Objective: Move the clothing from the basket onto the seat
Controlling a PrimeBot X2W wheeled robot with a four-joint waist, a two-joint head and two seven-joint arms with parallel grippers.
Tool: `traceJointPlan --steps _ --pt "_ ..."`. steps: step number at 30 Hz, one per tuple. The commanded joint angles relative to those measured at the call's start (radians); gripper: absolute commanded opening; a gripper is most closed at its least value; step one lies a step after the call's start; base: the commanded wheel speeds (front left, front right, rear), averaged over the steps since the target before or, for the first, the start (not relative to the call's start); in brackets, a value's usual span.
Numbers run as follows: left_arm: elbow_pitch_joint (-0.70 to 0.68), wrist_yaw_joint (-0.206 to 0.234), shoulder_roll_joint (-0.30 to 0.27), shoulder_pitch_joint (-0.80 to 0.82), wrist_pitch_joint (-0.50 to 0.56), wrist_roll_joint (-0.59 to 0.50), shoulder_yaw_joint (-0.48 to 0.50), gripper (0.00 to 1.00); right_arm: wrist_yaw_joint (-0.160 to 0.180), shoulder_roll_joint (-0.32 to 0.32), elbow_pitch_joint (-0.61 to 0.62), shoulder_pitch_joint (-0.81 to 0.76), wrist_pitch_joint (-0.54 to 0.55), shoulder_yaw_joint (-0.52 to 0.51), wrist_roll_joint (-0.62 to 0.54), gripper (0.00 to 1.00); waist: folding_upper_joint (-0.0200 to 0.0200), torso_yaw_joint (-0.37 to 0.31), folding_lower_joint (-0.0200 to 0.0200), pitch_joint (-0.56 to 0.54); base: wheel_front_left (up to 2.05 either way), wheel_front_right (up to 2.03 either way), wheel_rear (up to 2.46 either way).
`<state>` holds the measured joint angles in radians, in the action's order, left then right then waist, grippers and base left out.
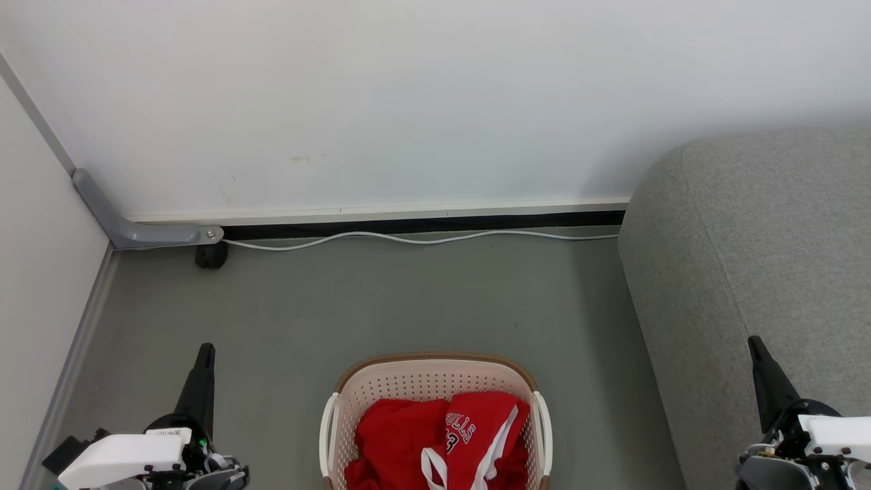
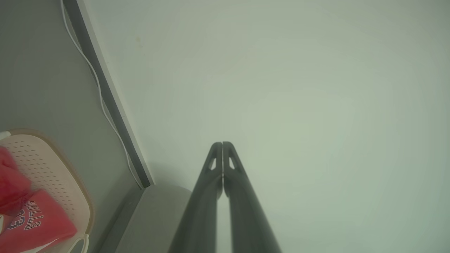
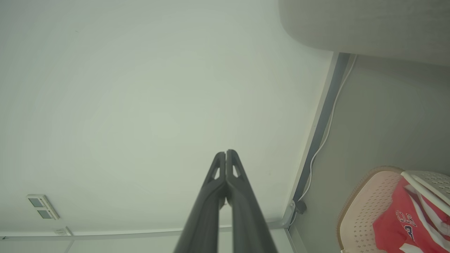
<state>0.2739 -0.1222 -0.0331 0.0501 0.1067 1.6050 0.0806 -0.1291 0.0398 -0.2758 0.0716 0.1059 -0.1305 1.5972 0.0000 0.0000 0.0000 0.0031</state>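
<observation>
While both arms hang either side of the basket (image 1: 435, 358), the red clothing (image 1: 435, 442) lies heaped inside it. Nothing is yet on the grey sofa (image 1: 762, 258), which stands near the basket on the robot's right.

The left fingers (image 2: 221, 150) are pressed together tip to tip and hold nothing; the right fingers (image 3: 225, 158) are closed on air the same way. Both pairs point past the basket toward the wall (image 1: 408, 102), so the clothing sits below and inward of each.

From the head camera the left fingers look nearer the basket, while the right ones are seen against the sofa, farther out. A first reach would probably fall to the left arm, turning down and inward.

Within the basket, the lettered jersey (image 1: 476, 425) lies on the sofa side and the plain red piece (image 1: 391, 435) on the other. The basket's near end is cut off, so its long axis cannot be told.

The wrist cameras settle that the fingers are closed, where the head camera renders each pair as a single dark blade — and it, in turn, sets both arms against the basket at once. A white cable (image 1: 408, 238) runs along the floor beyond the basket.
</observation>
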Motion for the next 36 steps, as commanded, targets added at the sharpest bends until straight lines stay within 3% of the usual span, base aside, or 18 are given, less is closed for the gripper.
traceJointPlan --steps 1,36 --pt "-0.029 -0.008 -0.017 0.058 0.006 0.004 0.033 0.0 -0.002 0.01 0.031 0.036 0.007 0.017 0.012 0.0 0.0 0.0 0.0 0.0 0.0 0.0 0.0" --pt "-0.029 -0.008 -0.017 0.058 0.006 0.004 0.033 0.0 -0.002 0.01 0.031 0.036 0.007 0.017 0.012 0.0 0.0 0.0 0.0 0.0 0.0 0.0 0.0"
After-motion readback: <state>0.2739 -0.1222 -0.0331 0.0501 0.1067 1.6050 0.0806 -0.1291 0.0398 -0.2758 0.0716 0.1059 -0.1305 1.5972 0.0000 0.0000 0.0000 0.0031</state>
